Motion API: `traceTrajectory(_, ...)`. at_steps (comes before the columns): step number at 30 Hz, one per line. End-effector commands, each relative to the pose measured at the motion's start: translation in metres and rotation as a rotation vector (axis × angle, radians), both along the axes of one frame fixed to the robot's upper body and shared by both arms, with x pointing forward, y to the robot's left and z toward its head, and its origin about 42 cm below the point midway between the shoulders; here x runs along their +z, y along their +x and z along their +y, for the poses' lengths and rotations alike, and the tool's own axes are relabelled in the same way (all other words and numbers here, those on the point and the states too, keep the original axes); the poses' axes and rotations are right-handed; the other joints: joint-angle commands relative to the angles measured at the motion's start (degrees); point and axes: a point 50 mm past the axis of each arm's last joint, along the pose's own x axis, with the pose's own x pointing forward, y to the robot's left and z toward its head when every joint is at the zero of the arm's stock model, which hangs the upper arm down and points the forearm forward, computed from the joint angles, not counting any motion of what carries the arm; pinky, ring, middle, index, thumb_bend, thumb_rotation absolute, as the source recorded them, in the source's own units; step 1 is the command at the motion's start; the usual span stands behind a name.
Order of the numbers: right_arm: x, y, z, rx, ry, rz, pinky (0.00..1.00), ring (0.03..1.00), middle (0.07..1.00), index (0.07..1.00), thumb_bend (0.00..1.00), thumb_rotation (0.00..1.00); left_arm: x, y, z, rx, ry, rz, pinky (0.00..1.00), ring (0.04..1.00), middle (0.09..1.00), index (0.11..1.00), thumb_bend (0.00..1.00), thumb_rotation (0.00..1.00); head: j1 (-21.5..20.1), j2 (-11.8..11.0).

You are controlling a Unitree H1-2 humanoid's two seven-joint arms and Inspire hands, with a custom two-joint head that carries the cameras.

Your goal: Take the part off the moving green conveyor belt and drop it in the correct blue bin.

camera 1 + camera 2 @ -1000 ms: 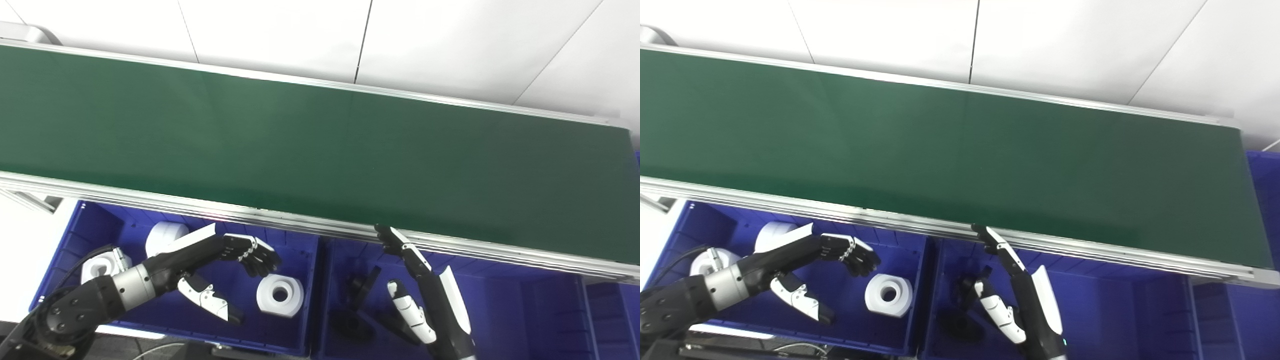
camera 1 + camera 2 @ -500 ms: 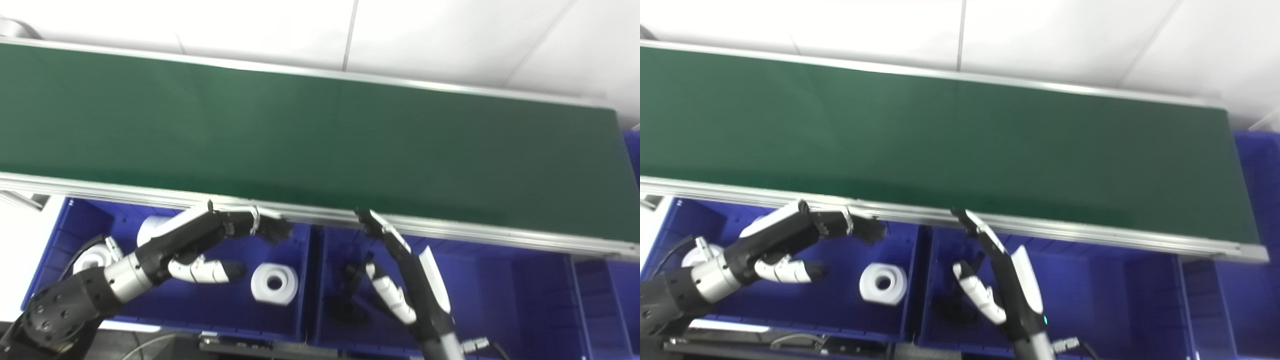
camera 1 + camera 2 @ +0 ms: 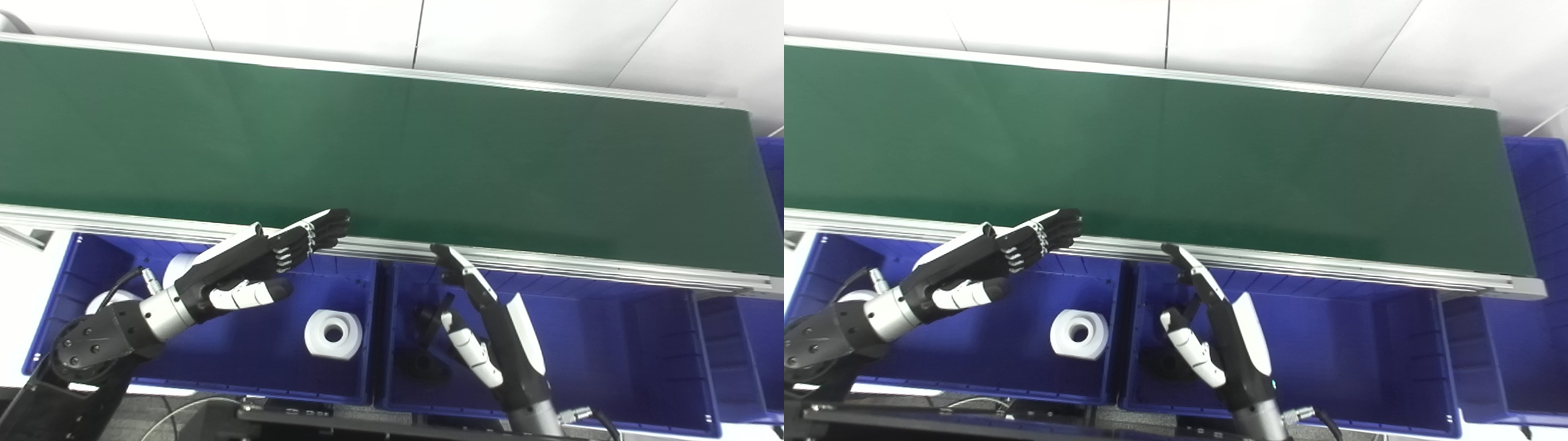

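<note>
- we see the green conveyor belt (image 3: 392,141) with its long axis running left to right, tilting slightly down toward the right; we find no part on it.
- our left hand (image 3: 269,260) is empty, fingers stretched flat, tips over the belt's near rail.
- our right hand (image 3: 484,324) is empty, fingers spread, pointing up at the rail.
- left blue bin (image 3: 257,367): one white ring part (image 3: 334,334) in the open, two more white parts partly hidden behind our left arm.
- middle blue bin (image 3: 612,343): black parts (image 3: 422,364), count unclear.

Left robot hand (image 3: 263,263) risen, fingers uncurled, apparently over belt (image 3: 392,153) edge
</note>
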Motion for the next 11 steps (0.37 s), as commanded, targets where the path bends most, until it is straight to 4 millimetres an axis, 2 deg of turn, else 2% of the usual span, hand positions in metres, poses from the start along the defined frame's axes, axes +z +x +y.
traceTrajectory(1,0.0124,-0.0016,0.0029,-0.003,0.025,-0.068,0.81,0.871,0.899,0.880,0.52,1.00,0.0083,0.0036,0.0061,-0.005,0.016,-0.058,1.00,1.000,1.000,1.000,0.50,0.82,0.0,0.0)
traceTrajectory(11,0.0129,-0.0013,0.0010,-0.009,0.022,-0.066,0.81,0.873,0.902,0.885,0.53,1.00,0.0058,0.0052,0.0024,0.006,0.026,-0.057,1.00,1.000,1.000,1.000,0.44,0.87,0.0,0.4)
